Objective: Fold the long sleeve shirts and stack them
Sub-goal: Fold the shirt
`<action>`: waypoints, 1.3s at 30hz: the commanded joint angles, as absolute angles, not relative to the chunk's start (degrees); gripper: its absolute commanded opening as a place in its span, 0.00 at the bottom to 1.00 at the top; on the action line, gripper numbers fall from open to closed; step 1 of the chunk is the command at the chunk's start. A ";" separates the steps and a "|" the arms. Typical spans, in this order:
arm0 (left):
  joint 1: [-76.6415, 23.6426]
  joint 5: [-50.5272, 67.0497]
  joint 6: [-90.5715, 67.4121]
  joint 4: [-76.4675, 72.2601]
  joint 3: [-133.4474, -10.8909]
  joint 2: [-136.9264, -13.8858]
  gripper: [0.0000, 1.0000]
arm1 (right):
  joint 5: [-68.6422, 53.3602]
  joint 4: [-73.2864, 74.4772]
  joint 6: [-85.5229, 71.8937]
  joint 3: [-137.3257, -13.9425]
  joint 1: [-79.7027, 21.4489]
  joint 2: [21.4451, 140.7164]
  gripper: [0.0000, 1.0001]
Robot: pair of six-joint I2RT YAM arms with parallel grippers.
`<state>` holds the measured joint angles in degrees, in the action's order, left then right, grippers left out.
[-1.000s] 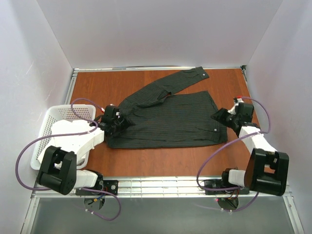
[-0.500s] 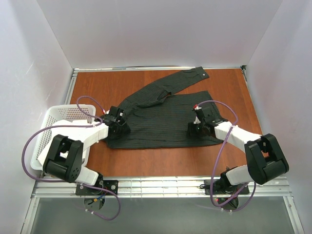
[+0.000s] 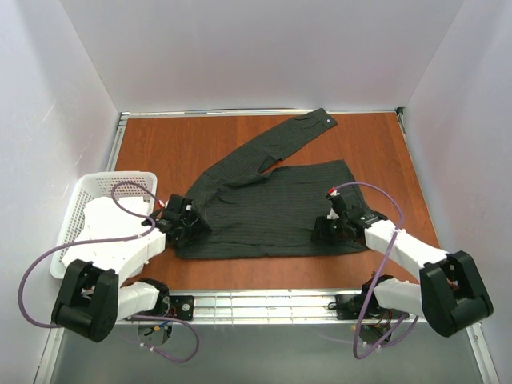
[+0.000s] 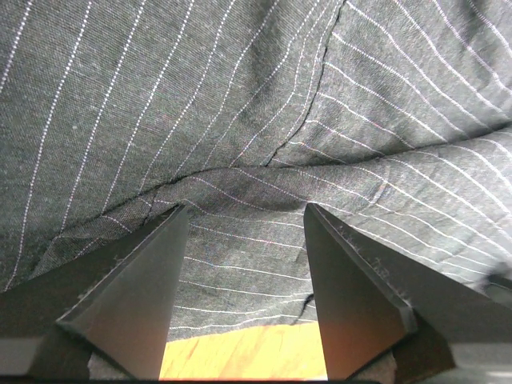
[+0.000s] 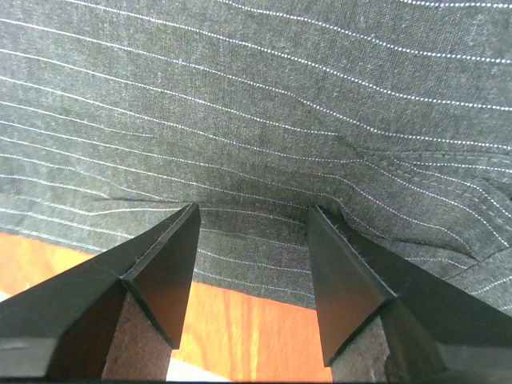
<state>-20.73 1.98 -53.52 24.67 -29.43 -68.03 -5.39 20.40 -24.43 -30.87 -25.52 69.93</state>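
Basket (image 3: 78, 210) overhead only, shirt (image 4: 240, 104) pinstripes up close

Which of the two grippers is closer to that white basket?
Left. The left gripper sits at the shirt's near-left corner, just beside the white basket; the right gripper is across the shirt, at its near-right edge.

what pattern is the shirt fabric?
Dark charcoal long sleeve fabric shirt with fine pale pinstripes; left wrist view shows it best.
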 commanded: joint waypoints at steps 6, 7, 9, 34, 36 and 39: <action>-20.83 5.46 -53.63 37.43 -31.77 -61.00 0.65 | -6.61 35.07 -29.19 -34.06 -25.66 59.95 0.52; -20.74 4.75 -52.48 37.70 -33.82 -61.52 0.66 | -5.72 34.98 -27.44 -35.93 -25.66 59.94 0.52; -20.83 3.87 -49.24 37.71 -38.47 -63.97 0.68 | -4.48 33.93 -24.80 -41.36 -25.75 61.60 0.52; -34.89 -1.49 -61.34 14.85 -29.36 -74.61 0.45 | -24.87 -25.31 -37.79 -34.98 -39.38 91.83 0.43; -34.89 -0.88 -62.57 14.94 -28.31 -76.45 0.45 | -24.52 -25.49 -37.62 -33.93 -39.29 94.65 0.43; -34.89 -0.09 -63.28 15.03 -26.72 -76.64 0.45 | -23.73 -25.31 -37.00 -32.35 -38.59 94.84 0.42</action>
<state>-34.68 2.70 -61.76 13.32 -30.13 -74.52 -26.15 -23.70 -37.91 -34.28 -39.05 94.70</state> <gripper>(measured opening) 0.448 0.421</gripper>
